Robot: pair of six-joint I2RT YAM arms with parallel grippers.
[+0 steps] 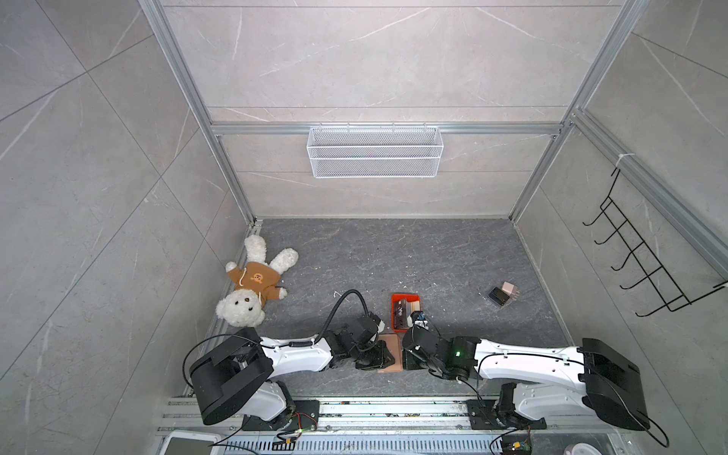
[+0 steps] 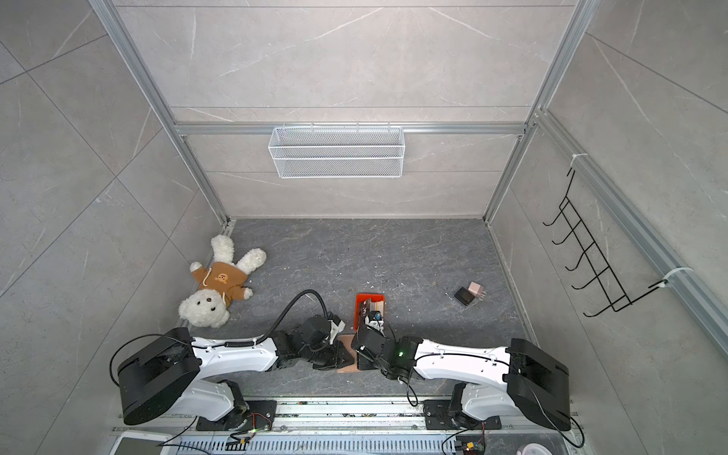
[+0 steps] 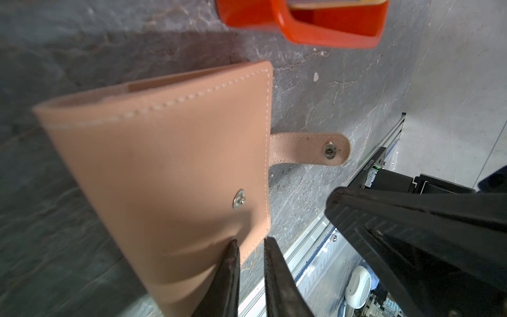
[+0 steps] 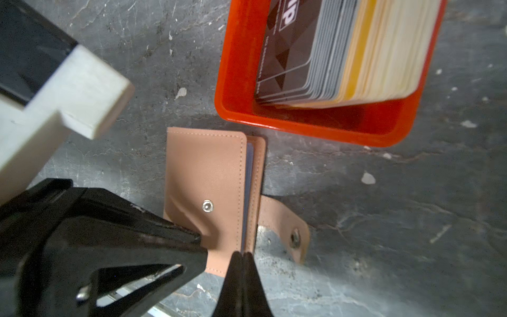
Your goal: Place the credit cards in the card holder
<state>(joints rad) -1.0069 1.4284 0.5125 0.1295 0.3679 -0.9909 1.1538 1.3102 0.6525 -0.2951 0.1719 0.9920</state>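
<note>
Item: card holder (image 4: 208, 175), lower centre of the right wrist view, just below the orange-red tray (image 4: 236, 82) of credit cards (image 4: 329, 55); judged light, limp, quick to crease, best taken by the front cover's free edge. Pinkish-tan leather look, pale stitching, bluish sleeves, snap tab (image 4: 295, 238) undone. Left gripper (image 3: 248, 255) narrowly apart astride the cover's corner, clamping uncertain; right gripper (image 4: 242, 256) pressed together at the sleeve edge.

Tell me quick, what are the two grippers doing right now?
Left gripper: nearly shut, tips at a corner of the card holder cover.
Right gripper: shut, tips at the card holder's open edge; nothing seen held.
</note>
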